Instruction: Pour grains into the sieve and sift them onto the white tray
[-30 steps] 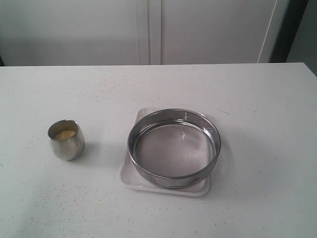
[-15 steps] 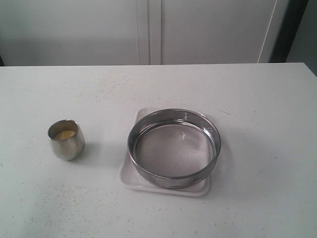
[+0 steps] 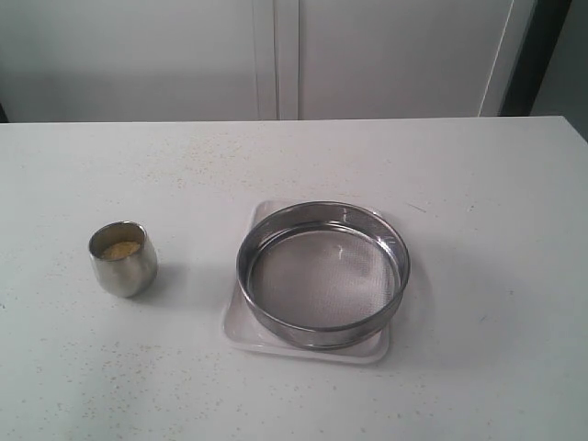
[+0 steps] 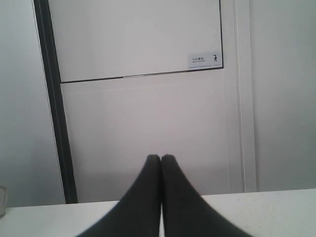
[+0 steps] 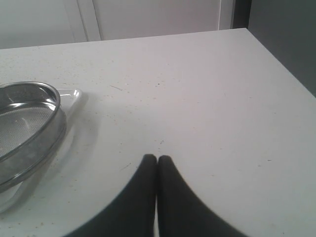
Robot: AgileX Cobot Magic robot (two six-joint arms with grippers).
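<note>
While their jaws meet, left gripper (image 4: 161, 157) and right gripper (image 5: 157, 158) stand empty.

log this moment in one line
pour: not yet done | grains in cup | sieve empty, on tray | left gripper shut, holding nothing | right gripper shut, holding nothing

The left hand (image 4: 161, 158) and right hand (image 5: 157, 158) each show two smooth black fingers (image 4: 140, 202) tapering to rounded tips.

The left jaws are pressed flat together, holding nothing; the right jaws are likewise closed and empty.
</note>
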